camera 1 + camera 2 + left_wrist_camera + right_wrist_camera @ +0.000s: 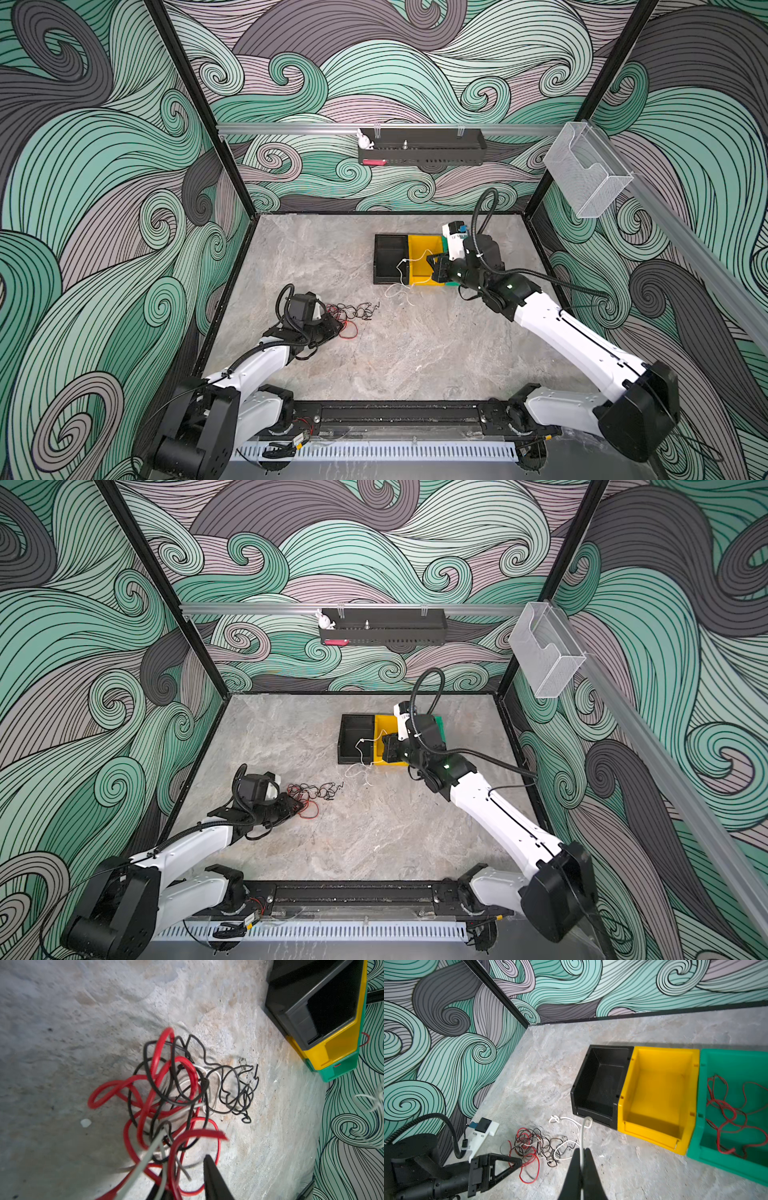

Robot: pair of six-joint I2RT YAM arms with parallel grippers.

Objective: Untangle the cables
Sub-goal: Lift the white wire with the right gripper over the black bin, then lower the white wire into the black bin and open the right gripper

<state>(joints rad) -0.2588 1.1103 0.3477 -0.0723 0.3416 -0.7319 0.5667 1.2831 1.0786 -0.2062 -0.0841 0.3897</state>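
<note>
Red, black and white cable tangle (351, 316) lies on the stone-pattern tabletop (395, 357), left of centre in both top views. Check the L gripper (338, 328): it sits low at the tangle's edge, jaws narrowly apart, red and white strands running btwn them. The R gripper (582, 1152) is clamped on a white cable (584, 1132) above the yellow bin (658, 1088); the cable's lower part lies on the tabletop. Black bin (593, 1068), yellow bin and green bin (733, 1059) stand side by side, touching; red cables (724, 1109) lie in the green bin. Red label (374, 162) on the wall shelf (436, 156): too small to read.
</note>
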